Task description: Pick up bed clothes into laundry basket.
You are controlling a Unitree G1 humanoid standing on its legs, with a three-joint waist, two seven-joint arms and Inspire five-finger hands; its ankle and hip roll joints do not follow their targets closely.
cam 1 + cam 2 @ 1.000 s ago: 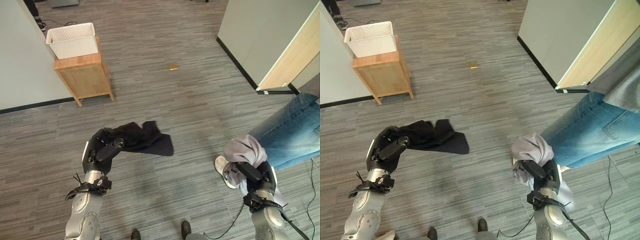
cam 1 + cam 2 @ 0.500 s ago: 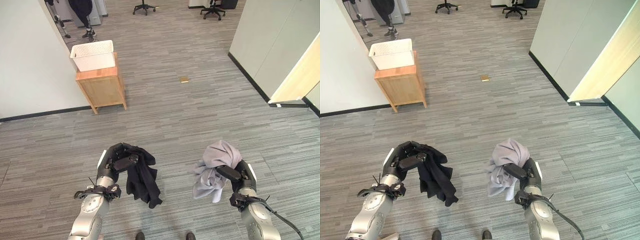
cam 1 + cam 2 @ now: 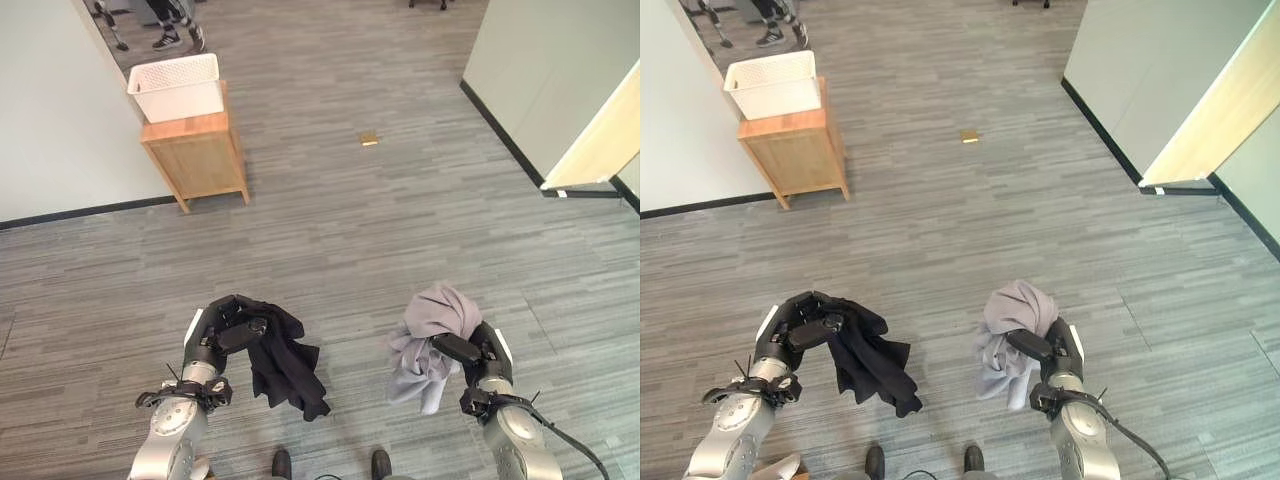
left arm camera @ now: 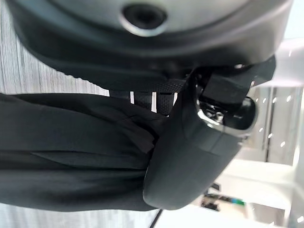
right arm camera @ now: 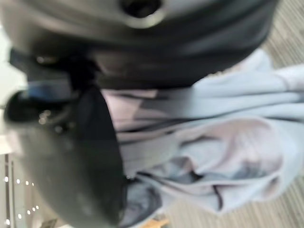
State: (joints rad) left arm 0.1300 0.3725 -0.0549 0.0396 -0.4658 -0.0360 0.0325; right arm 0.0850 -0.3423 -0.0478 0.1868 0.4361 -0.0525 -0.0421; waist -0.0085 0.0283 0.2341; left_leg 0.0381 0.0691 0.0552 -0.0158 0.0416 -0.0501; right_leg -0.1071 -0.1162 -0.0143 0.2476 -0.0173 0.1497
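A black garment (image 3: 285, 360) hangs from my left hand (image 3: 222, 333), whose fingers and thumb are curled round it; the left wrist view shows the black garment (image 4: 71, 156) pinched under the thumb. My right hand (image 3: 470, 352) is shut on a bunched light grey garment (image 3: 432, 325), which droops over and below it; the grey garment (image 5: 213, 156) fills the right wrist view past the thumb. Both hands are held low in front of me above the floor. A white laundry basket (image 3: 177, 86) stands on a small wooden cabinet (image 3: 195, 155) at the far left, well away from both hands.
A white wall (image 3: 45, 120) runs along the left behind the cabinet. A partition with a pale wooden door edge (image 3: 590, 140) stands at the right. A small tan object (image 3: 369, 139) lies on the grey plank floor. A person's legs (image 3: 170, 20) show at the far top left.
The camera view has shifted slightly, so the basket and cabinet sit a bit further left and higher. Both hands still hold their garments in about the same places.
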